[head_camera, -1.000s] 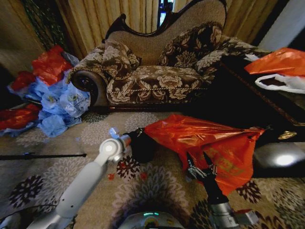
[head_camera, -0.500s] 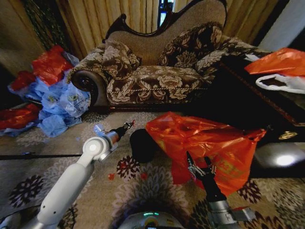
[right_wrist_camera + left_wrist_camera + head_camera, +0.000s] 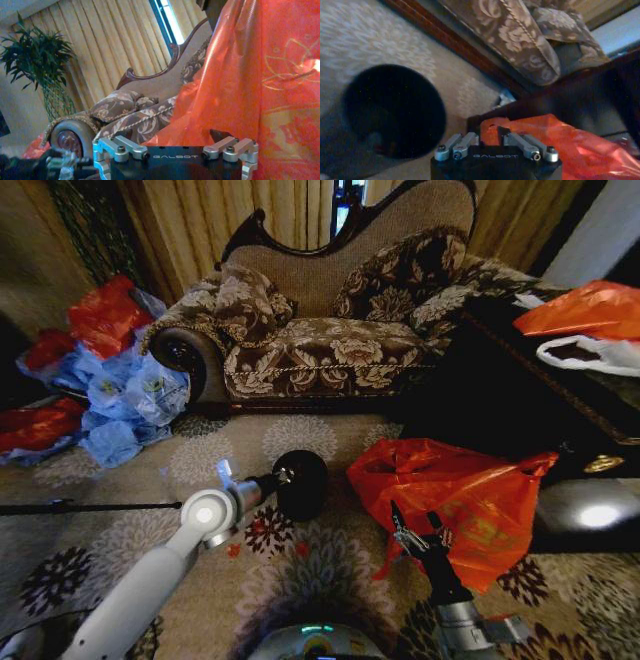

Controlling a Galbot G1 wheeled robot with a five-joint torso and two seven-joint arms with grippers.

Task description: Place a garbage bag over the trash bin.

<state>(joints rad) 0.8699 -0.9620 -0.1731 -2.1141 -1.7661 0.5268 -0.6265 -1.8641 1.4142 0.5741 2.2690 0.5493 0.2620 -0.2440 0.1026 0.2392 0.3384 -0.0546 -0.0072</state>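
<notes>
1. On the patterned carpet (image 3: 310,565) straight ahead of you, at about 12 o'clock, stands the trash bin (image 3: 303,485), small, round and black. In the left wrist view its dark open mouth faces the camera.
2. Your left gripper (image 3: 284,476) reaches forward at the end of a white arm and sits at the bin's 9 o'clock side, in the air above its rim. It is opening and is not gripping anything.
3. The garbage bag (image 3: 455,485), shiny, crinkled and red-orange, hangs above the carpet at the bin's 3 o'clock side, near it but not over it. One corner shows just ahead of the left wrist camera.
4. Your right gripper (image 3: 416,520) is low at about 1 o'clock, against the near left part of the bag. Its claw is spread wide and clamps nothing. In the right wrist view the plastic hangs just in front of it.
5. A floral sofa (image 3: 320,340) stands beyond the bin at 12 o'clock.
6. A pile of blue and red bags (image 3: 110,380) lies at 10 o'clock.
7. Another orange bag (image 3: 590,308) rests on dark furniture at 2 o'clock.
</notes>
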